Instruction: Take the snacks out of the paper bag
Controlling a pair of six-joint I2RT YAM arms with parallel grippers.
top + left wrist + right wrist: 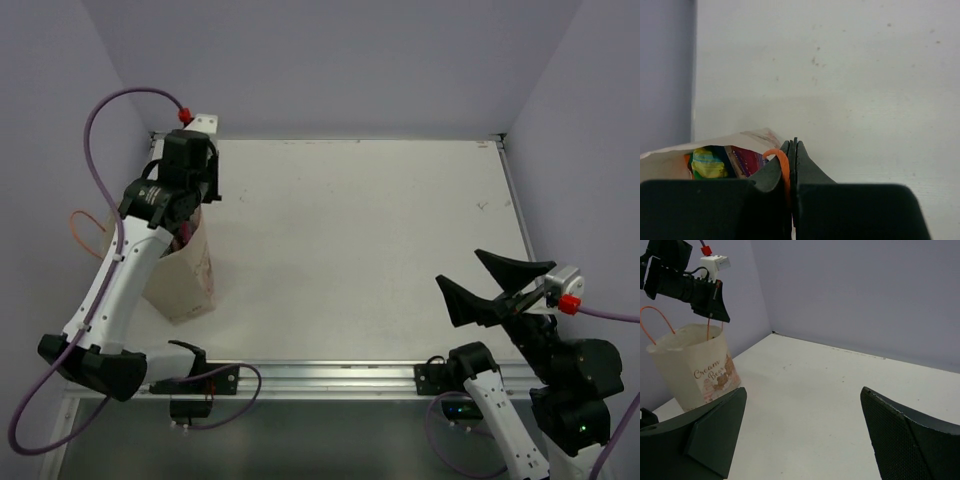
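"Where was the paper bag (188, 285)?"

"Upright at the left edge of the desk (380, 250), the snacks (707, 165) inside it. The left end effector (793, 150) was directly above its mouth, pinched together on one orange handle (782, 162)."

"And the arm's pose?"

"The left arm (110, 290) reached forward with its wrist turned down. The packets lay just below and to the left."

"And the right end effector (460, 268)?"

"Its jaws were wide apart at the near right, well apart from the bag. The left was far nearer."

white table (360, 250), lavender walls (330, 60)
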